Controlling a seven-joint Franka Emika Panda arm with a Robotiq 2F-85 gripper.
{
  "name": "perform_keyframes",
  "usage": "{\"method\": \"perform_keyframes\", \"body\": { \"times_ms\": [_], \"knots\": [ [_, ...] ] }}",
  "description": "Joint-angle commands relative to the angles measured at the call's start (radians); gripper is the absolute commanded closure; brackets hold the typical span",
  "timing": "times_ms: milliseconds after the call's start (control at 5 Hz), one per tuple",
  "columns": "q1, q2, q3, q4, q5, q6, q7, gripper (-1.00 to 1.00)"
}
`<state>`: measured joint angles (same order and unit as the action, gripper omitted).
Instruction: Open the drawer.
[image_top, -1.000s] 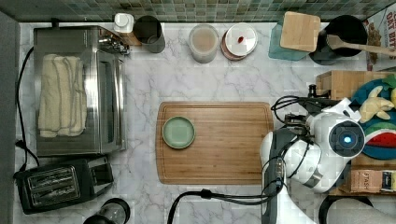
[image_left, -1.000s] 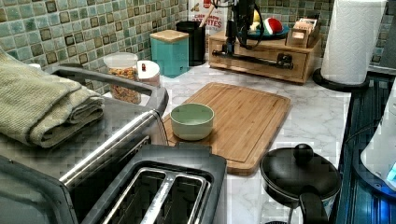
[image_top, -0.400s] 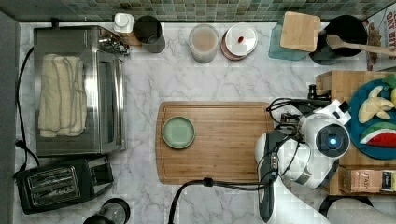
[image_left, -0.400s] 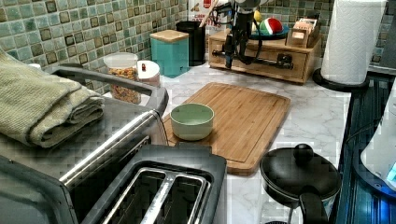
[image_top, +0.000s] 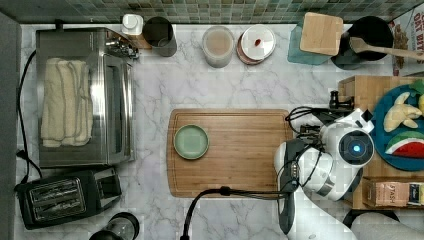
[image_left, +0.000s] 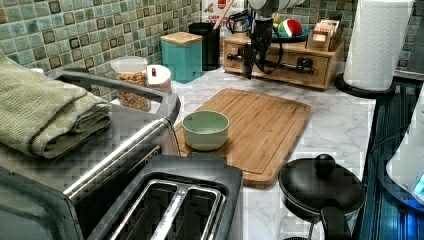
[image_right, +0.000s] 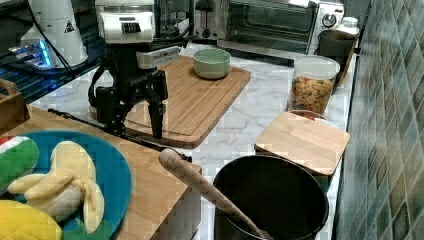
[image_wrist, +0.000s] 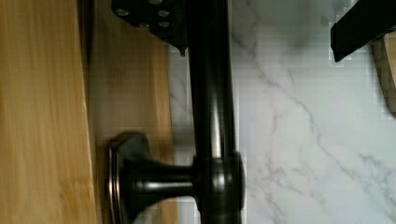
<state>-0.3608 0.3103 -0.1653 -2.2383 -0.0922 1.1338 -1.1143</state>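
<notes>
1. The drawer (image_left: 280, 62) sits in the bamboo stand at the far end of the counter in the left view, not visibly pulled out; its black bar handle (image_wrist: 212, 107) runs across the front.
2. The gripper (image_right: 136, 112) hangs at the handle, fingers (image_right: 156, 114) spread, one on each side of the bar.
3. Step in hand: lining up the grasp. Next: pinch the bar, then pull straight out toward the cutting board (image_top: 240, 150).

- The marble tabletop (image_top: 240, 90) is carrying a cutting board (image_top: 245, 150) at its middle.
- A toaster oven (image_top: 85, 95), toaster (image_top: 65, 195) and cereal jar (image_top: 218, 46) are sitting on it.
</notes>
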Motion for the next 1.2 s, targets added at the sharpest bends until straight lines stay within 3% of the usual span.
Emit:
{"method": "perform_keyframes", "body": {
  "times_ms": [200, 400, 800, 1200],
  "knots": [
    [-0.013, -0.065, 0.116, 0.022, 0.202, -0.374, -0.052, -1.00],
    [0.025, -0.052, 0.177, -0.010, 0.252, -0.311, 0.032, -1.00],
    [0.151, -0.066, 0.227, -0.040, 0.236, -0.298, 0.221, -1.00],
    [0.202, -0.086, 0.332, -0.046, 0.307, -0.329, 0.287, -1.00]
  ]
}}
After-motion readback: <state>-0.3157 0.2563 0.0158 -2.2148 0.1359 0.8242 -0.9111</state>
